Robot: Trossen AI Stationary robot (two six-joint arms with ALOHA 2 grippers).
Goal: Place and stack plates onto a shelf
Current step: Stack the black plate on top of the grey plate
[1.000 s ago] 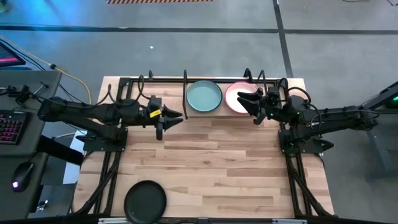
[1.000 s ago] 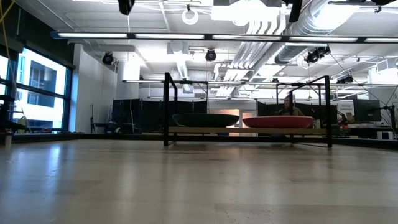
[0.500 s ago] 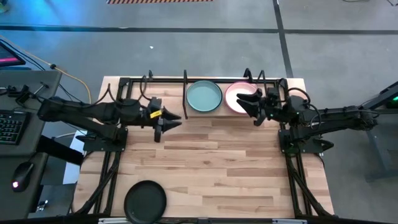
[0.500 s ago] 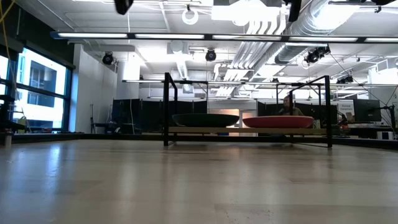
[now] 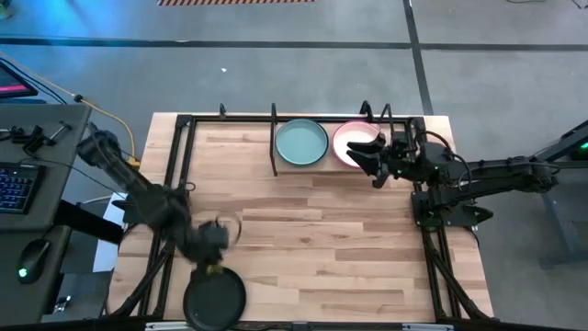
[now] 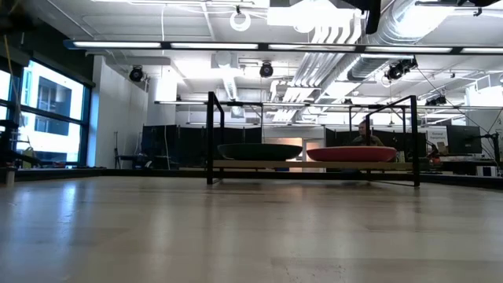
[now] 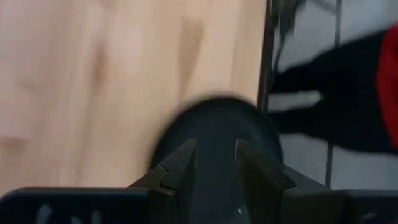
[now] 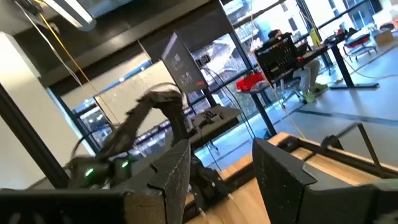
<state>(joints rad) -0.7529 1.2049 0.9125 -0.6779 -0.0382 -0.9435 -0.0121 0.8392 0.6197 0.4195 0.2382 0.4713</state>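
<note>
The black plate [image 5: 215, 299] lies flat at the table's near left edge and also shows in the left wrist view [image 7: 217, 140]. My left gripper [image 5: 213, 261] hangs open just above its far rim, fingers pointing down [image 7: 214, 163]. On the shelf [image 5: 241, 125] along the far edge rest a pale sage green plate [image 5: 301, 142] and a cream-pink plate [image 5: 351, 140]. Seen from the side they look dark [image 6: 259, 150] and red [image 6: 351, 154]. My right gripper [image 5: 367, 159] hovers open over the cream-pink plate's near rim. The dark teal and magenta plates do not show as separate plates.
The shelf's black upright rods [image 6: 212, 137] stand at its ends and between its bays; its left bay [image 5: 225, 138] holds no plate. Both arms' black base frames [image 5: 441, 239] run along the table's left and right edges. A keyboard [image 5: 14, 188] sits off the table's left side.
My left arm has swung quickly from beside the shelf's left bay toward the table's near left corner. It tipped downward and now hangs over the black plate. My right gripper has stayed over the cream-pink plate. No plate has moved.
</note>
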